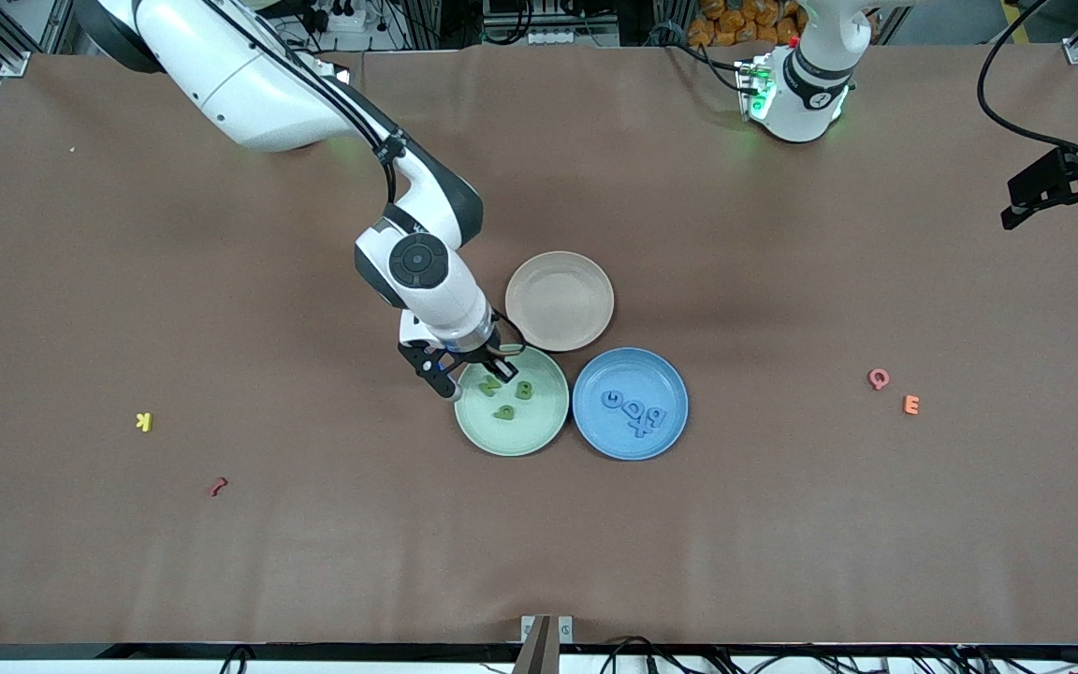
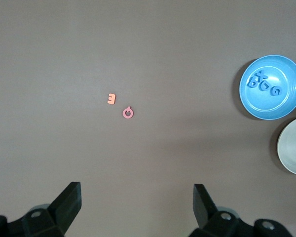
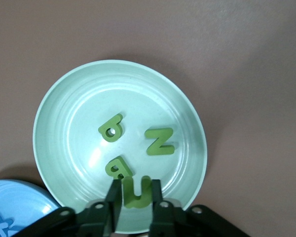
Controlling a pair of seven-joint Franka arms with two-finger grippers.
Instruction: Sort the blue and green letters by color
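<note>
My right gripper (image 1: pixel 481 373) hangs low over the light green plate (image 1: pixel 469 426), at the rim farthest from the front camera. It is opening around a green u (image 3: pixel 138 197), which sits upright between the fingers. Three more green letters lie in this plate (image 3: pixel 54 98): N (image 3: pixel 159 140), B (image 3: pixel 118 168) and p (image 3: pixel 111 128). Beside it, toward the left arm's end, the blue plate (image 1: pixel 595 431) holds several light blue letters (image 1: pixel 634 412) in a cluster. My left gripper (image 2: pixel 137 195) waits open and empty, high over bare table at its own end.
An empty beige plate (image 1: pixel 559 300) touches the green plate, farther from the front camera. A pink Q (image 1: pixel 878 378) and an orange E (image 1: pixel 911 404) lie toward the left arm's end. A yellow K (image 1: pixel 144 421) and a dark red piece (image 1: pixel 218 486) lie toward the right arm's end.
</note>
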